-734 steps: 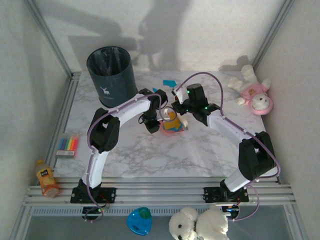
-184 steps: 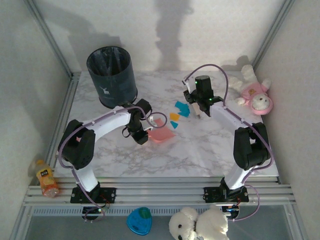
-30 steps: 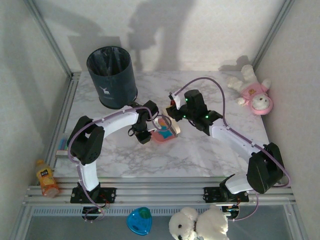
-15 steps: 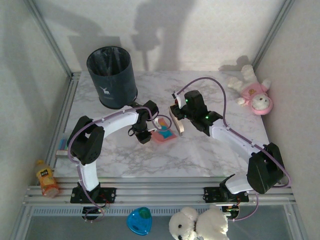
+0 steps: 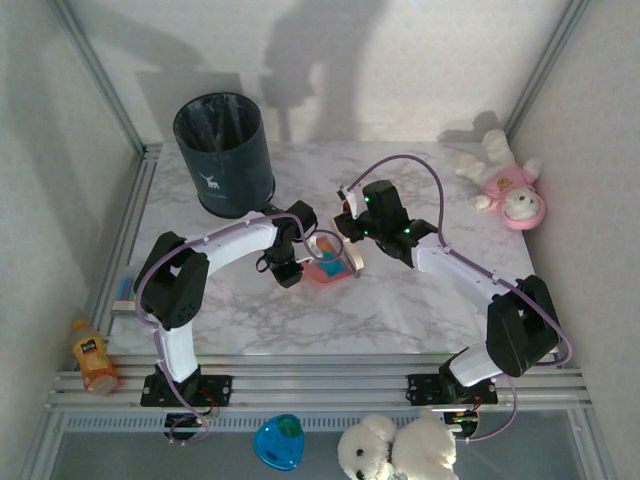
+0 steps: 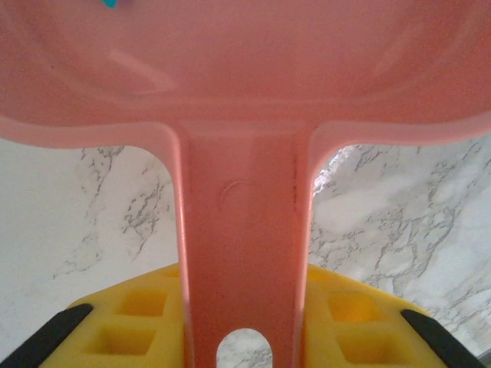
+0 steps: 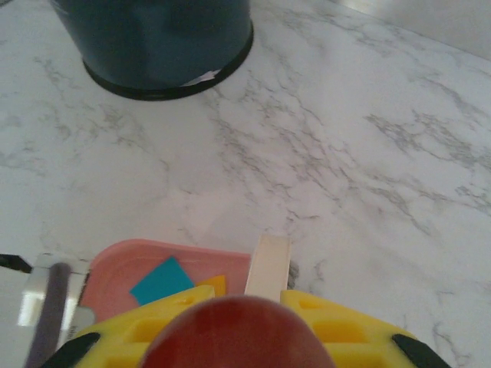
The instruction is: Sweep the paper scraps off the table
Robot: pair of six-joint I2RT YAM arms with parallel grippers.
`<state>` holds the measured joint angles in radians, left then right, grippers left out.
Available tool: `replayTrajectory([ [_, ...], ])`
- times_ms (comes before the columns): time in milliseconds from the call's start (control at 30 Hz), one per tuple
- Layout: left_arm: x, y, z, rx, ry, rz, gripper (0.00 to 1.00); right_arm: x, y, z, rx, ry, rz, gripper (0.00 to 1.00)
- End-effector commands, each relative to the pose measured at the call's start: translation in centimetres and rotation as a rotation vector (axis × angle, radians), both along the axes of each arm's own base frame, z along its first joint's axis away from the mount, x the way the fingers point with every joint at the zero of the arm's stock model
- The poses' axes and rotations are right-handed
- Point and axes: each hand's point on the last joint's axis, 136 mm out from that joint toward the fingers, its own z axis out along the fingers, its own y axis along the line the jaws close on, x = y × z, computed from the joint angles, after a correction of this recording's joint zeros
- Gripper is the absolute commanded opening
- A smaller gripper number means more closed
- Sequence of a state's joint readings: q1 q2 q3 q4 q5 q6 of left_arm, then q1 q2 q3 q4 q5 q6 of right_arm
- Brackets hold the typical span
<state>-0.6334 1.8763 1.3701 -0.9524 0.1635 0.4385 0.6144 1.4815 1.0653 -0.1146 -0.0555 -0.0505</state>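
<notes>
Inside pink dustpan [image 7: 115, 270], beside brush [image 7: 268, 264], seemingly two paper scraps [image 7: 159, 280].

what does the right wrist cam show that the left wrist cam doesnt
Right wrist adds: the dark bin, the pale brush tip held in the right end effector, and a yellow scrap. Left wrist adds: the dustpan's handle with its hang hole, clamped in the left end effector. Shared: the pink dustpan, teal paper and the marble table.

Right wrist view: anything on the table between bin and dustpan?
Bare marble table between dark bin and pink dustpan, bar a white sliver at the bin's foot; right wrist view.
</notes>
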Motion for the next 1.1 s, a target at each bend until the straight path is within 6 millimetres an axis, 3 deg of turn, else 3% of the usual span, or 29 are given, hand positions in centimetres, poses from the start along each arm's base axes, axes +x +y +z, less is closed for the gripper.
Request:
replayTrajectory([
  [0,-0.4,0.1,0.7,-0.001,0.005,-0.008,0.18,-1.0,2.0,1.3,0.083,0.025,0.074,0.0],
  [267,-0.4,0.0,0.7,-0.001,0.004,-0.01,0.18,-1.5,2.6,2.6,0.142,0.011,0.107,0.0],
  [767,-0.4,0.0,0.7,-0.003,0.001,-0.006,0.18,-0.2,0.3,2.6,0.095,-0.044,-0.029,0.0],
  [1067,-0.2,0.0,0.8,-0.011,-0.01,-0.002,0.18,0.2,-1.1,3.7,0.137,-0.091,-0.099,0.0],
])
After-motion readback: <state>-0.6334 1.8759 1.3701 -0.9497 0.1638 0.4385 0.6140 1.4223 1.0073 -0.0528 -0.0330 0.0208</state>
